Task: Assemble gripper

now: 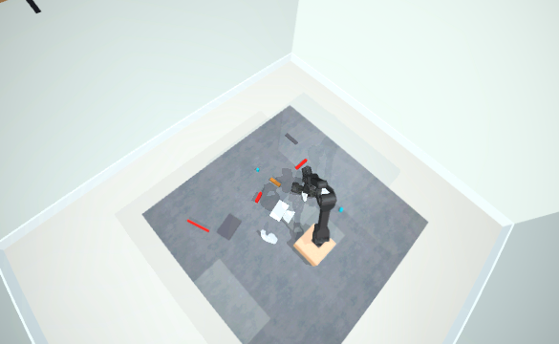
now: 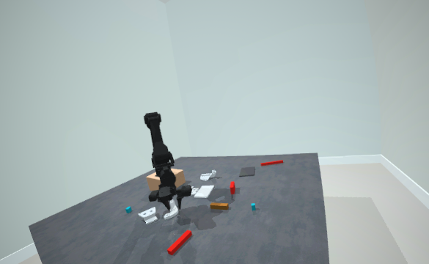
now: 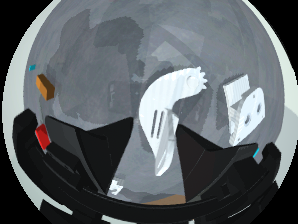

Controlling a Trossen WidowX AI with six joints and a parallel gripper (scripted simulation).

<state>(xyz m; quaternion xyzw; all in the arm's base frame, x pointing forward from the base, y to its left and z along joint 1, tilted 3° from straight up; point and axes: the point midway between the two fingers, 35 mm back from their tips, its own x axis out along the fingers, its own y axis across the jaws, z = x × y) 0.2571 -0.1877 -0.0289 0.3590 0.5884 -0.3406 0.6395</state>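
My gripper (image 2: 174, 209) (image 3: 155, 125) is partly open, its fingertips low on either side of a white curved jaw (image 2: 171, 213) (image 3: 152, 100). In the wrist view a gap shows between the jaw and the left finger; the right finger is close beside it. The jaw's toothed end points away from the hand. A white part with two round holes (image 2: 148, 215) (image 3: 254, 114) stands beside this jaw, outside the fingers. The second white jaw (image 1: 268, 236) (image 2: 208, 176) lies apart. A flat white plate (image 1: 279, 210) (image 2: 204, 191) has a smaller white piece (image 1: 289, 216) (image 2: 194, 190) beside it.
A wooden block (image 1: 314, 248) (image 2: 177, 179) carries the arm. An orange block (image 1: 274, 182) (image 2: 219, 206) (image 3: 45, 87), a red block (image 1: 258, 197) (image 2: 232, 188), red bars (image 1: 301, 163) (image 1: 198, 225), a dark square (image 1: 229, 226) and small cyan cubes (image 2: 128, 210) (image 2: 253, 207) lie around.
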